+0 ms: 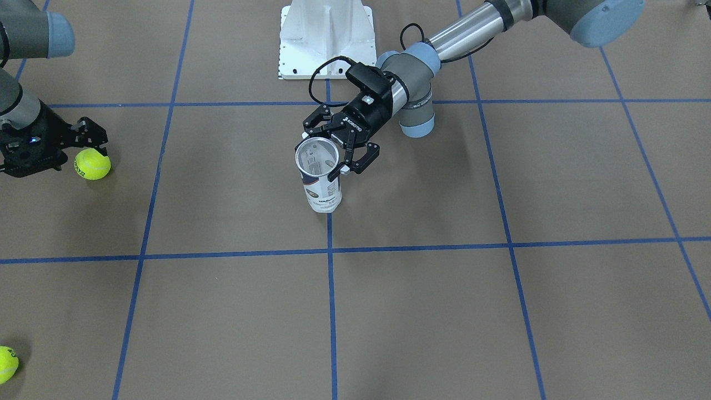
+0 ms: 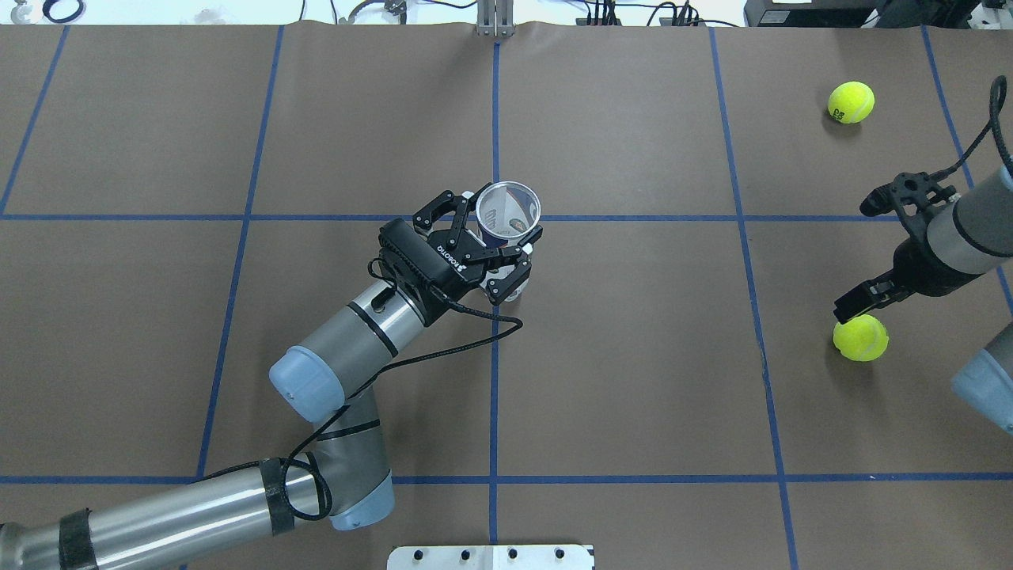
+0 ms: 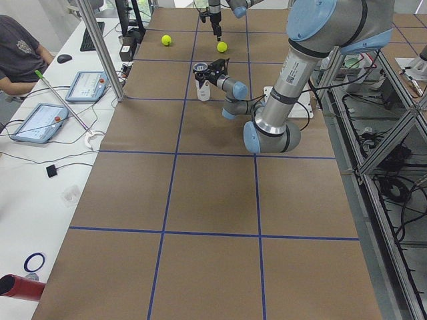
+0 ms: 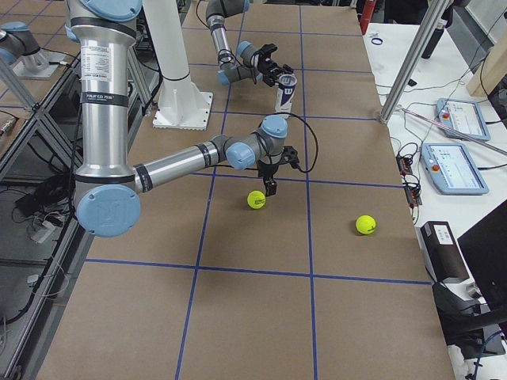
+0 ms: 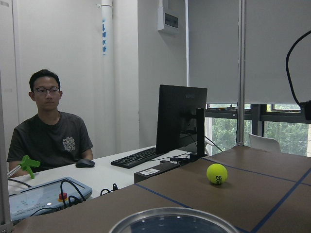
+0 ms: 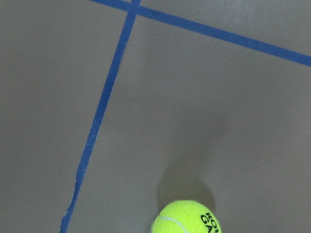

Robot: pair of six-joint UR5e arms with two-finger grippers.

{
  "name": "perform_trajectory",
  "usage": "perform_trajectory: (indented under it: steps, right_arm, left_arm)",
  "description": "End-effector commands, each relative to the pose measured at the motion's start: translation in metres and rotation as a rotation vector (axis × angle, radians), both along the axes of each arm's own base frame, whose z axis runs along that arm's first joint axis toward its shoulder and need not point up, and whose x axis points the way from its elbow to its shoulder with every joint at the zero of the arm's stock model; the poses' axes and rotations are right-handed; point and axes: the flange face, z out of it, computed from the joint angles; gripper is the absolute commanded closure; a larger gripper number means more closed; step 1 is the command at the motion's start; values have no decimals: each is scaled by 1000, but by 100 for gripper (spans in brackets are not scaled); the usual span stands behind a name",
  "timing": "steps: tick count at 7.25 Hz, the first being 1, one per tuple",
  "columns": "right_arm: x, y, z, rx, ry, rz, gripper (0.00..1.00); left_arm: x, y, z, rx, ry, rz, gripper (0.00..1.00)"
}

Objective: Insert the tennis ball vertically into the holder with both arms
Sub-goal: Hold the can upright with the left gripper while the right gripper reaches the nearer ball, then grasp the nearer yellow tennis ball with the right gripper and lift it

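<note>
**Silver holder [image 5: 172,221] rim nearest, held upright**

Left claw [image 2: 498,237] is clenched around the holder at table [image 2: 633,356] centre, likely so its mouth faces up for a vertical drop. Right claw [image 2: 859,257] hangs spread, the tennis ball [image 2: 860,338] at its 6 o'clock, ungrasped. Overhead reveals that spread; the right wrist view shows only ball.

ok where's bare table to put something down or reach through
Bare: the squares between the holder and the operators' edge, and the robot's left end beyond the left gripper. Crowded: the right end, where the right gripper hangs by one tennis ball, a second ball lying nearer the operators.
</note>
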Motion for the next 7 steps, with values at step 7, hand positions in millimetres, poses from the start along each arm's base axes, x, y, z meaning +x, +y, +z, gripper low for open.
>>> perform_trajectory:
  steps: [7]
  right_arm:
    - [-28, 18, 39, -23, 88, -51, 0]
  left_arm:
    - [1, 0, 2, -2, -6, 0, 16]
